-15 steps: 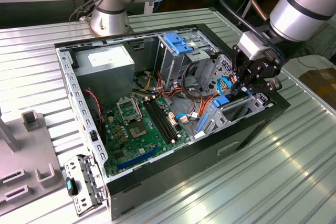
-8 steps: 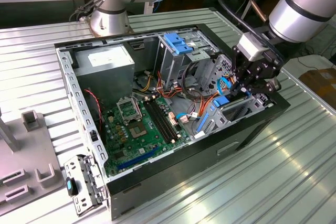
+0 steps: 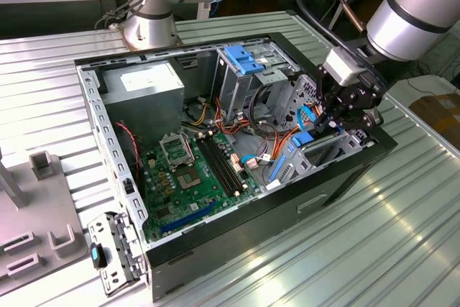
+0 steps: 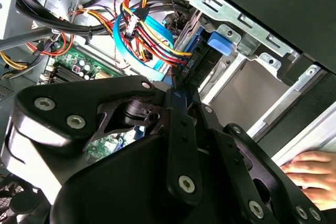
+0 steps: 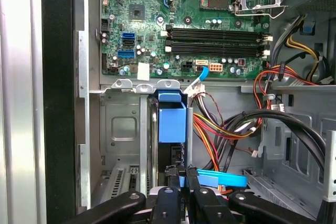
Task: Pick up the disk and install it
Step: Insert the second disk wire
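A ribbed, silver-grey metal table [image 3: 402, 213] carries an open black desktop computer case [image 3: 237, 239], lying on its side with the green motherboard facing up. At the exterior view's left, grey plastic fixture blocks [image 3: 36, 242] rest on the table, and the arm's round silver base [image 3: 149, 30] stands behind the case.

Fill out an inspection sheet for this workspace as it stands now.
Surface: ribbed metal table, bearing an open PC case.
Job's things: disk with blue rails, standing edge-on in the drive bay.
Clutter: grey fixtures at the exterior view's left.
Grippers: gripper over the bay, fingers close together at the disk's end.
Cables: blue, red and orange cables beside the bay.
Surroundings: a hand by the case; second arm's base behind.
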Action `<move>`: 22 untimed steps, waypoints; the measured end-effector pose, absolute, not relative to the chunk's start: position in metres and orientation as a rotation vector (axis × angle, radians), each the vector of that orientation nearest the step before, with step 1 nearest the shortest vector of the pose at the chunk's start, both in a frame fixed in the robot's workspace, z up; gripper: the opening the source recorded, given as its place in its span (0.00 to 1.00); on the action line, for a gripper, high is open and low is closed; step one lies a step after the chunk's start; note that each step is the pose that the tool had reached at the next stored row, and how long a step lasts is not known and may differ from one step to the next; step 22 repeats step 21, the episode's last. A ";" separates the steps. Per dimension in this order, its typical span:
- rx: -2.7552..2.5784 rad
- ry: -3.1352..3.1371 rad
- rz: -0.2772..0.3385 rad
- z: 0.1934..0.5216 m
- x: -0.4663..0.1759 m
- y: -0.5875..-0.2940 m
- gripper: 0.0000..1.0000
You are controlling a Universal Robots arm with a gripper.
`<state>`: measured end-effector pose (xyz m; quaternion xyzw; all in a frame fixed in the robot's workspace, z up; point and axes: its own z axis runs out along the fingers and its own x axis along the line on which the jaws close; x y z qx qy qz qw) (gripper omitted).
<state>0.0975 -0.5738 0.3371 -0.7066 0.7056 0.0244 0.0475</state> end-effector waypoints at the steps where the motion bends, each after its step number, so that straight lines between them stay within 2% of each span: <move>1: -2.155 2.152 0.075 0.337 0.098 -0.574 0.16; 5: -2.153 2.151 0.077 0.336 0.098 -0.574 0.16; 6: -2.154 2.151 0.077 0.337 0.098 -0.574 0.24; 8: -2.154 2.151 0.076 0.339 0.098 -0.574 0.24; 12: -2.152 2.149 0.071 0.361 0.098 -0.574 0.24; 13: -2.152 2.149 0.071 0.361 0.098 -0.574 0.22; 15: -2.152 2.148 0.071 0.361 0.098 -0.574 0.11; 22: -2.152 2.148 0.070 0.361 0.098 -0.574 0.11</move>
